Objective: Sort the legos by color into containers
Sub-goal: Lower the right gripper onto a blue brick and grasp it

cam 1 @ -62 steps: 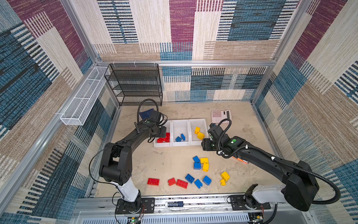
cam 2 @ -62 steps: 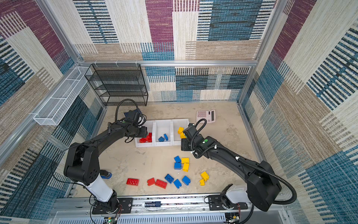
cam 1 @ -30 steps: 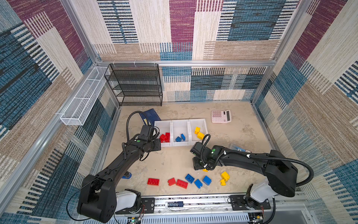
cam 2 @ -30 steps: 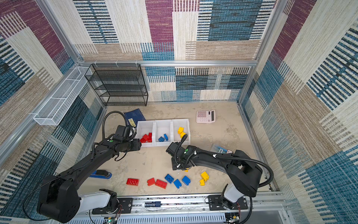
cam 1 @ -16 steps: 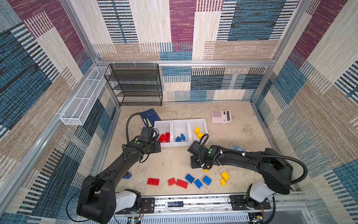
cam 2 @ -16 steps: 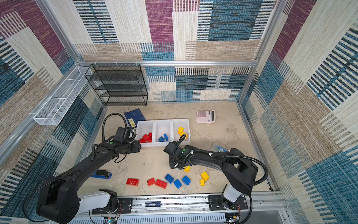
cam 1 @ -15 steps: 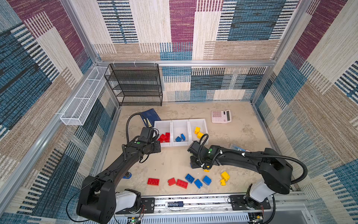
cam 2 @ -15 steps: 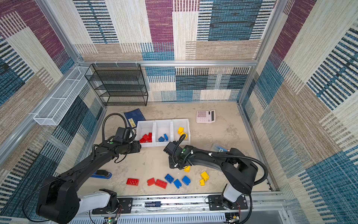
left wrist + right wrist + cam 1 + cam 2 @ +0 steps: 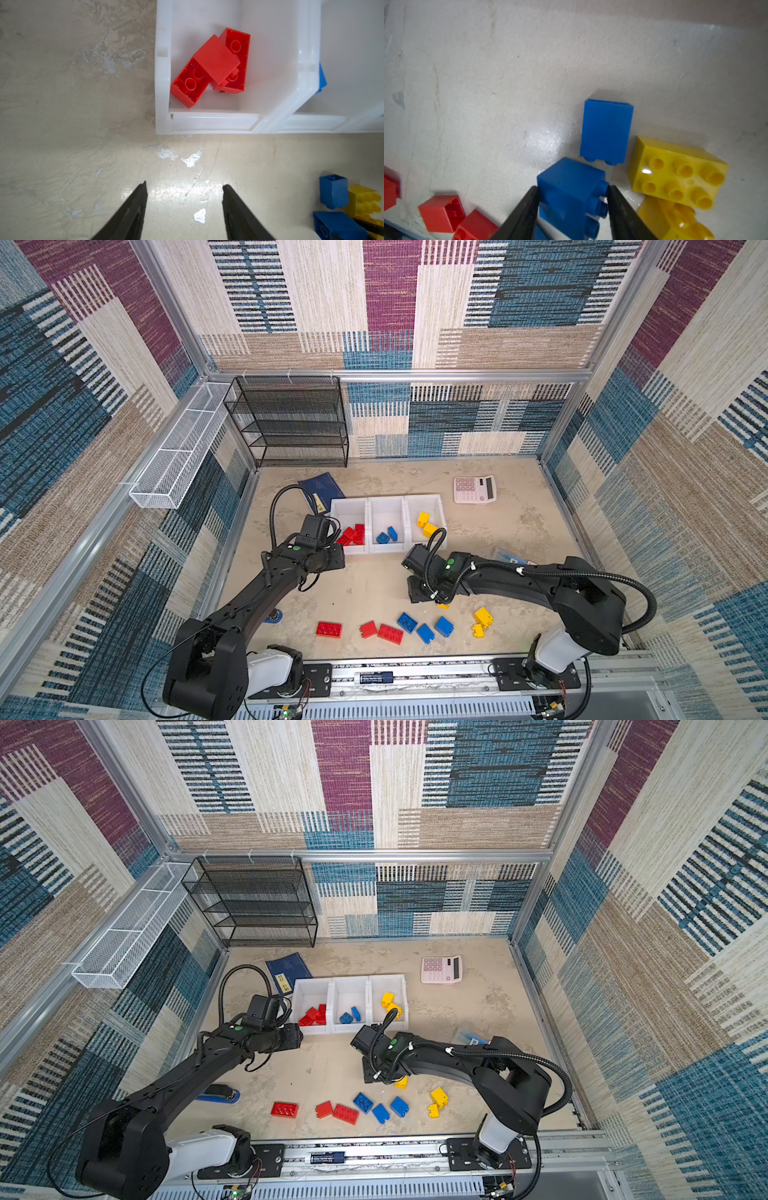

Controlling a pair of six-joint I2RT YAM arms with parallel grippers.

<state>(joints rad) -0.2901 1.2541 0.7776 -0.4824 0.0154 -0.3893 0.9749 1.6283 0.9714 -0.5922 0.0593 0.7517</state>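
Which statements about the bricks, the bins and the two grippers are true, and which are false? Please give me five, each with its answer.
1. In both top views, the left bin holds red bricks. True.
2. The middle bin holds yellow bricks. False: it holds blue bricks.
3. The left gripper grips a red brick. False: it is open, with nothing between its jaws.
4. The right gripper straddles a blue brick. True.
5. The calculator lies inside a bin. False: it lies on the table, beyond the right bin.
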